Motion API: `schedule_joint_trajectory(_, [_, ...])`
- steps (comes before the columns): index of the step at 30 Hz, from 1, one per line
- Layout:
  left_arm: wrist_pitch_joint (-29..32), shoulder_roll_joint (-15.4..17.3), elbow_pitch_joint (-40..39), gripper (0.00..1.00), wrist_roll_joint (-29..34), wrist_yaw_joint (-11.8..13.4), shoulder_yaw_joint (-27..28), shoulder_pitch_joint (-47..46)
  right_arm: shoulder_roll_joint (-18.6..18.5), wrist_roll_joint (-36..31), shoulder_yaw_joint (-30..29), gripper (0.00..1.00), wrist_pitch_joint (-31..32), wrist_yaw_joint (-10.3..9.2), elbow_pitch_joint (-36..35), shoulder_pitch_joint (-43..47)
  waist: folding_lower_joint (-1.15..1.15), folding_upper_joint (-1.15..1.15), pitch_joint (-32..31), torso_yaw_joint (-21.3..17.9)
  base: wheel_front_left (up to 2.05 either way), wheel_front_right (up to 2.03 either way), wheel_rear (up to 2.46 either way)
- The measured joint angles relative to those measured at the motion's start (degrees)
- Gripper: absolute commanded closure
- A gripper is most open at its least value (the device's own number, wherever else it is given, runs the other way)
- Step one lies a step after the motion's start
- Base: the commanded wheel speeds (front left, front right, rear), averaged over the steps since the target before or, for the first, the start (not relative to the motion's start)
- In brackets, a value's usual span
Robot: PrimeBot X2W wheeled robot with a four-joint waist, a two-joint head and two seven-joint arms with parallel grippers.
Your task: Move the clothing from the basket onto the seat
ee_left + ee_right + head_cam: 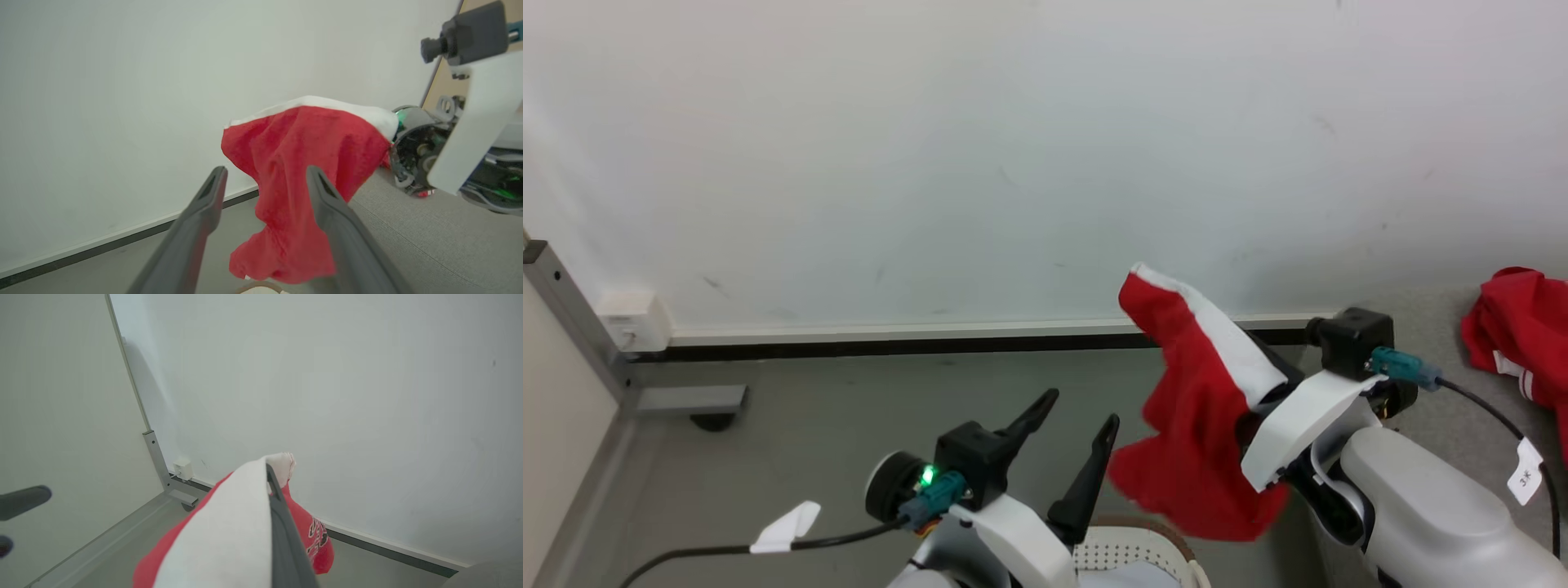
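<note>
My right gripper (269, 477) is shut on a piece of the clothing (1196, 425), a red garment with a white panel and a printed logo. It drapes over the fingers and hangs in the air above the basket (1112, 557), whose cream perforated wall and brown rim show at the bottom edge. To the garment's left, my left gripper (1081, 408) stands open and empty; in the left wrist view the hanging garment (294, 171) lies beyond its fingers. A second red garment (1515, 327) lies on the grey seat (1441, 433) at the right.
A pale wall with a white and black baseboard (931, 336) runs across ahead. At the left stand a metal frame post (564, 302), a wall socket box (633, 320) and a dark foot (711, 421). Tagged cables trail from both wrists.
</note>
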Motion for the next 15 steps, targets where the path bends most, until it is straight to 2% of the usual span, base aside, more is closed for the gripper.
schedule_joint_trajectory(15, [-2.56, -1.01, 3.43, 0.00, -0.08, -0.26, -1.42, 0.70, -3.05, -2.36, -7.12, 1.00, -0.05, 0.00, -5.77, -0.84, 0.00, 0.00, 0.88, -6.40, 0.00, 0.00, 0.00])
